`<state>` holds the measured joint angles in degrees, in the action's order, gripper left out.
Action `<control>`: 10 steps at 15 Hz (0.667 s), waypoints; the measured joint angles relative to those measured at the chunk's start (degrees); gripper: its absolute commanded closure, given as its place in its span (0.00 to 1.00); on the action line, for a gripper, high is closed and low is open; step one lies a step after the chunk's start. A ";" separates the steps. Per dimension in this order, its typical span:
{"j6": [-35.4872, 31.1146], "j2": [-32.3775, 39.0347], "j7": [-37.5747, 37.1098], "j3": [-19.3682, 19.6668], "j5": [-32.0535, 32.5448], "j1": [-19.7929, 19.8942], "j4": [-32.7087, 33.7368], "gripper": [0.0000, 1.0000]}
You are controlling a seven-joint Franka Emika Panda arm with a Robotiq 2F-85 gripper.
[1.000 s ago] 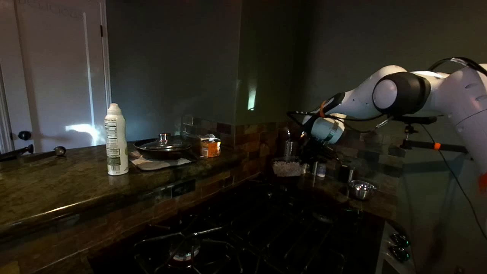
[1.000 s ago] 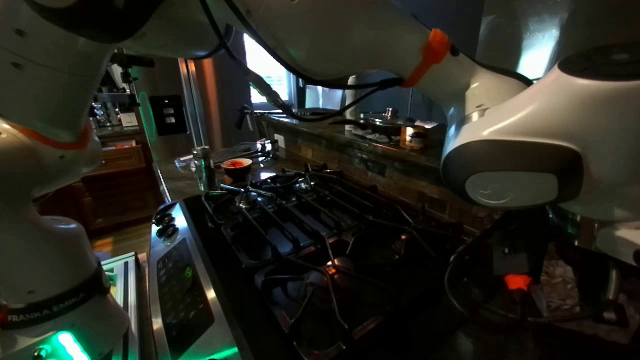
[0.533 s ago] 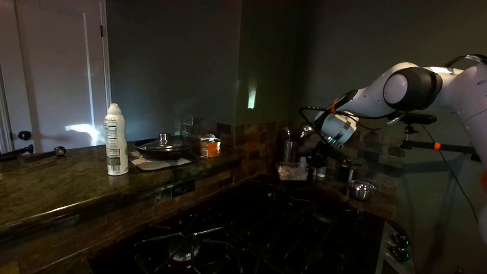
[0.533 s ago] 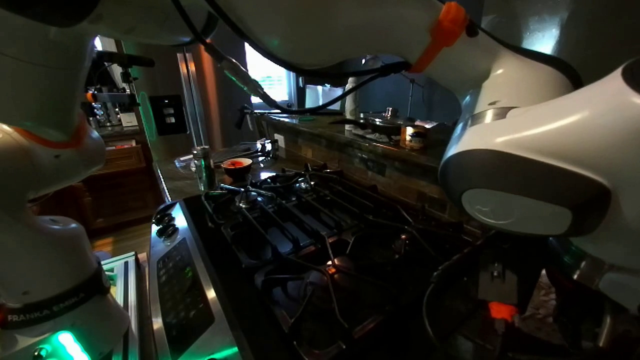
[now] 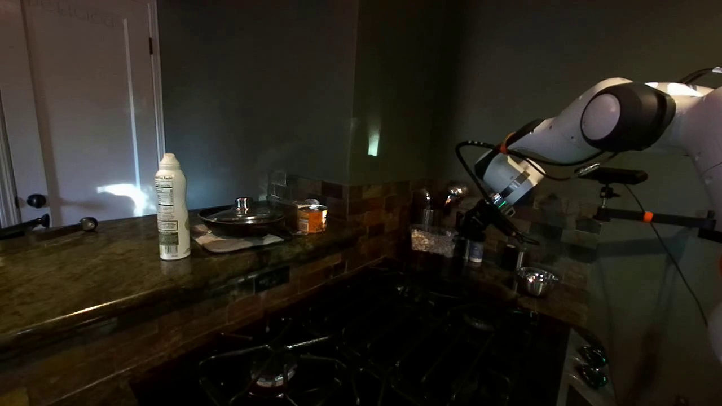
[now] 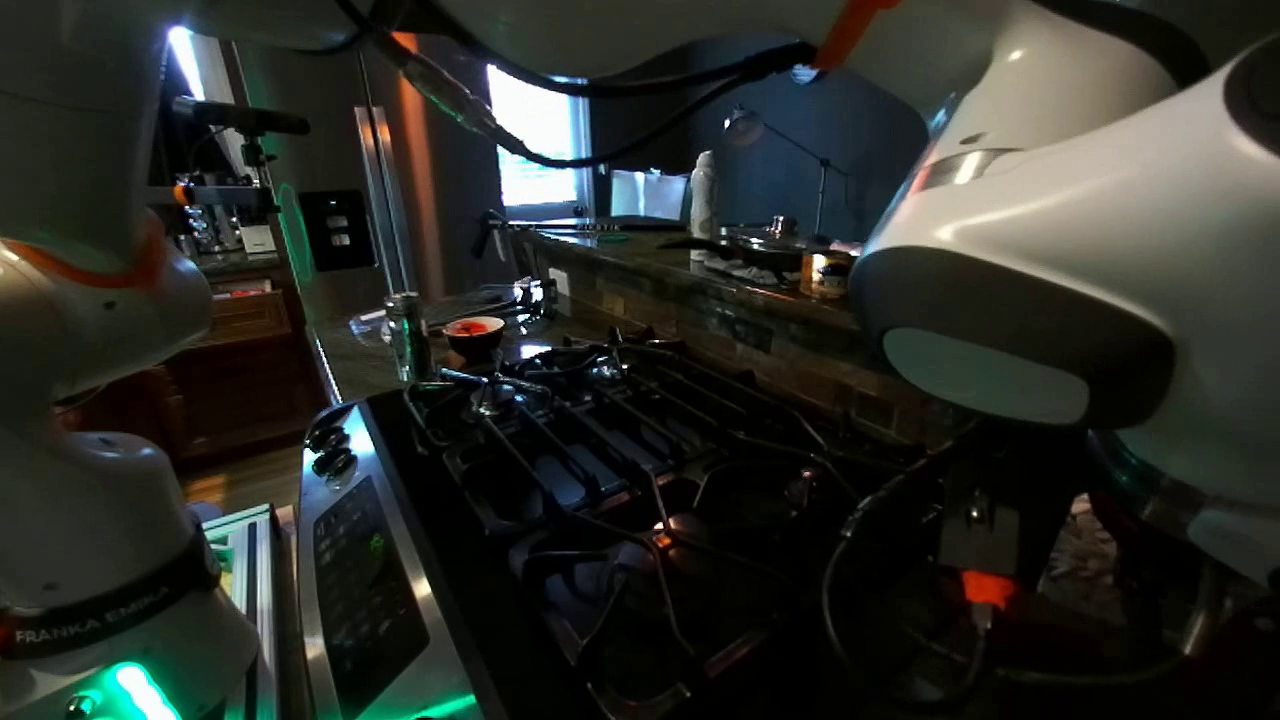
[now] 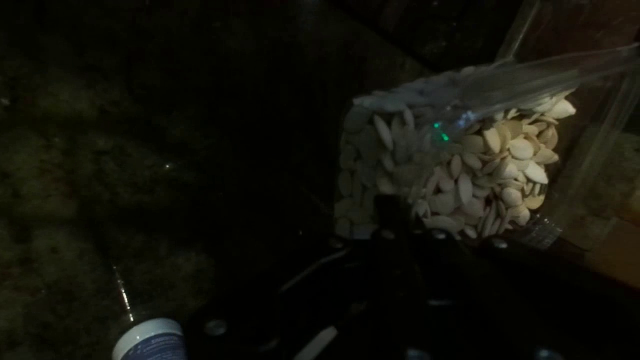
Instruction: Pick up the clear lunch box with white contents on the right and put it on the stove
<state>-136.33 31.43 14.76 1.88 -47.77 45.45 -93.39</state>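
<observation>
1. Mind the edges: the tiled wall [image 5: 383,217] stands close by the clear lunch box [image 5: 433,242], and a white-and-blue jar [image 5: 475,252] sits on the lower bench [image 7: 60,162] near your fingers [image 7: 391,207].
2. Your broadest room is above the stove [image 6: 560,478], whose grates run along the foot of the raised bench [image 5: 84,276].
3. Your fingers are together, clamped on a side of the box; it hangs near the wall's corner, at the far end of the stove in an exterior view. You cannot tell how high.
4. Since 1 second ago, the box has moved with your fingers, up and slightly rightward in that exterior view; the jar and the steel bowl [image 5: 537,281] have stayed put.
5. Your arm [image 6: 1050,300] has risen, so an exterior view shows the white bottle [image 6: 704,205] and a lamp [image 6: 743,127] more plainly.
6. The wrist view shows flat, pale pieces [image 7: 500,160] heaped in the box; in an exterior view your arm hides most of them, leaving a strip.
7. A red-filled bowl [image 6: 474,340] and a metal-topped shaker [image 6: 406,340], past the stove, appear in an exterior view alone.
</observation>
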 measured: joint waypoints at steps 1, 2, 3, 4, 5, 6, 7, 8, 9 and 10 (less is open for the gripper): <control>0.00 -1.20 1.74 0.01 -0.62 -0.06 -1.15 0.99; 0.00 -2.63 3.58 0.03 -0.91 -0.16 -2.58 0.99; 0.00 -4.24 5.61 0.07 -1.11 -0.33 -4.24 0.99; 0.00 -6.01 7.79 0.13 -1.25 -0.51 -6.11 0.99; 0.00 -7.83 9.93 0.19 -1.41 -0.72 -8.05 0.99; 0.00 -9.71 12.03 0.27 -1.59 -0.99 -10.01 0.99; 0.00 -11.58 13.94 0.38 -1.70 -1.39 -11.92 0.99; 0.00 -13.35 15.69 0.54 -1.72 -1.93 -13.74 0.99; 0.00 -15.09 17.33 0.81 -1.72 -2.67 -15.51 0.99; 0.12 -16.71 19.09 1.08 -1.72 -3.57 -17.16 0.99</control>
<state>-136.22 14.73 33.85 2.96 -49.49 41.88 -110.55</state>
